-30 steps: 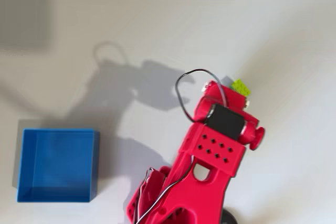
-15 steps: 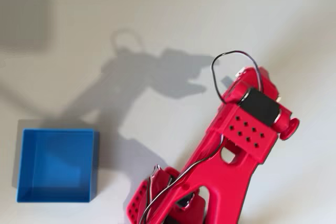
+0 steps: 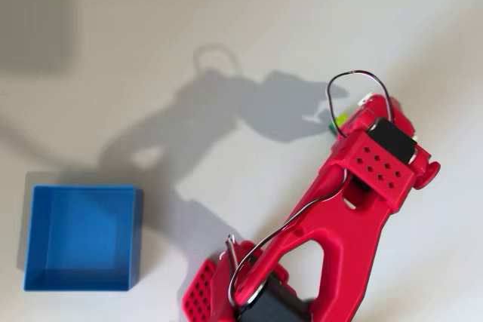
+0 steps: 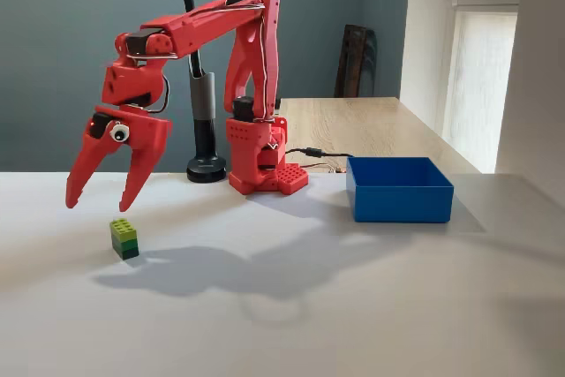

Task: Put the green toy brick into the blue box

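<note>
The green toy brick point(image 4: 124, 238) stands upright on the white table, lime-green layer on top of a darker one. My red gripper point(image 4: 100, 202) hangs open a little above it and slightly to its left, fingertips pointing down, with nothing between them. In the overhead view only a sliver of the brick point(image 3: 339, 118) peeks out beside my wrist point(image 3: 379, 157), which covers the fingers. The blue box point(image 4: 399, 189) sits empty far to the right of the brick; in the overhead view the box point(image 3: 80, 238) is at the lower left.
My arm's base point(image 4: 264, 170) stands at the back of the table, with a black pole on a round foot point(image 4: 205, 166) beside it. A wooden tabletop point(image 4: 371, 125) lies behind. Bare white surface point(image 4: 291, 306) stretches between brick and box.
In the overhead view my wrist has swung right and further out, now covering most of the brick that showed plainly a second ago. Brick and box have not moved.
</note>
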Motion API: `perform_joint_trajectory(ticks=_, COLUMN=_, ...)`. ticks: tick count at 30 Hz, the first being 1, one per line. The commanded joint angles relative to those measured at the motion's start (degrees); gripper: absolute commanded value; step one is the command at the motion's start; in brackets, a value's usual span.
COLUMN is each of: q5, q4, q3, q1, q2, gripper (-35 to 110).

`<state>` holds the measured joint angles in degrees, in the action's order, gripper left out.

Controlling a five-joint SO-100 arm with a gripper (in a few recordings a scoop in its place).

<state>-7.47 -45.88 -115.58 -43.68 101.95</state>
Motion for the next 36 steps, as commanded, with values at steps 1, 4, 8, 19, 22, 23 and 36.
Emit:
perform_joint_trajectory(ticks=1, q5=-0.2, q4=1.6, q3=-0.2, q1=-0.5, q2=-0.4, gripper=28)
perform_joint_trajectory(ticks=4, q5=0.0, q4=1.6, q3=-0.2, q1=-0.1, q2=-1.9, gripper=28)
perform_joint_trajectory(ticks=8, q5=0.2, q4=1.3, q3=-0.5, q1=0.4, q2=-3.0, gripper=28)
perform_joint_trajectory(ticks=19, q5=-3.8, q4=-15.8, q3=12.2, q1=3.8, q2=-3.0, gripper=27)
perform_joint_trajectory(ticks=22, q5=-5.2, q4=-18.8, q3=14.0, q1=5.0, q2=-3.0, gripper=27)
perform_joint_trajectory(ticks=23, q5=-5.5, q4=-20.0, q3=14.8, q1=5.3, q2=-3.0, gripper=27)
perform_joint_trajectory(ticks=36, q5=-6.3, q4=-19.1, q3=9.1, q1=5.1, q2=-2.9, gripper=24)
